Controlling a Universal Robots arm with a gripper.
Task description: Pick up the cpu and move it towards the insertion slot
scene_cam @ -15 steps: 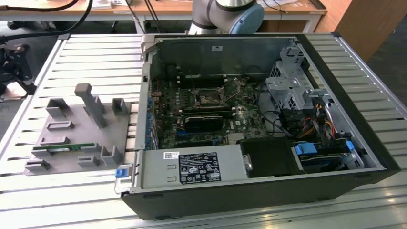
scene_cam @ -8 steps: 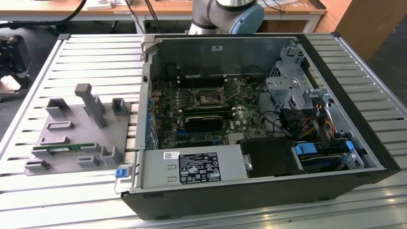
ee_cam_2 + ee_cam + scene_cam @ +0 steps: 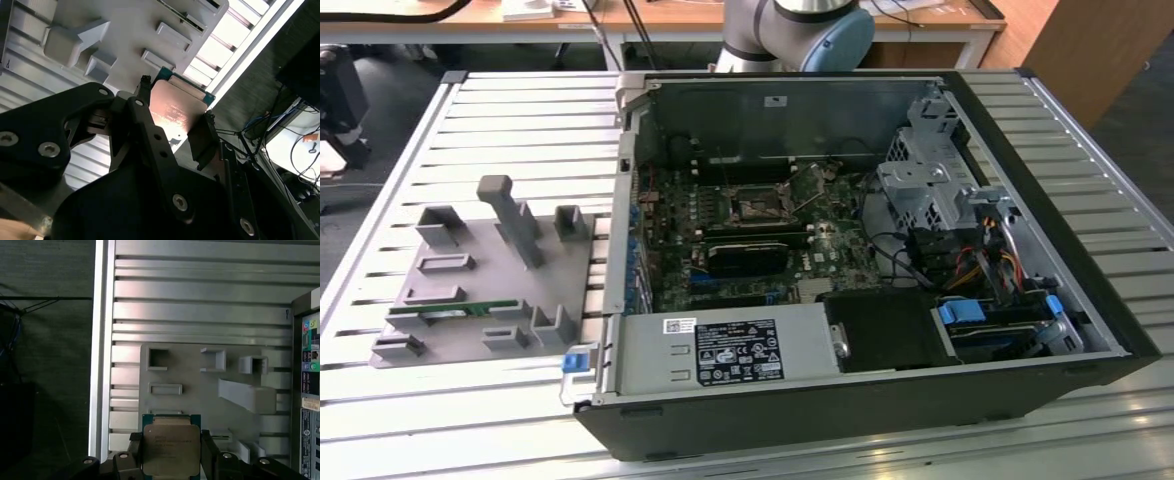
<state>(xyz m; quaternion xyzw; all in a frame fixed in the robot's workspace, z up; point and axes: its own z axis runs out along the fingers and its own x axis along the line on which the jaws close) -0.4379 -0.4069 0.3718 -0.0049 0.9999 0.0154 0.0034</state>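
Fingers: black fingertips (image 3: 202, 142) clamp the cpu (image 3: 171, 449) by two opposite edges, leaving its metal top clear.
Gripper: the gripper (image 3: 171, 455) carries the chip flat and lifted, above the grey fixture tray (image 3: 200, 390).
Tray: rests on the slatted table (image 3: 520, 120), at the exterior view's left of the computer case (image 3: 1067, 180).
Insertion slot: the insertion slot (image 3: 757, 207) lies in the case's motherboard (image 3: 720, 235), well apart from the chip.
Judgement: pickup appears done; transfer not complete.

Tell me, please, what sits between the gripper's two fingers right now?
The cpu sits between the gripper's fingers, which clamp its opposite edges in both wrist views; its metal top faces the cameras, above the grey fixture tray.
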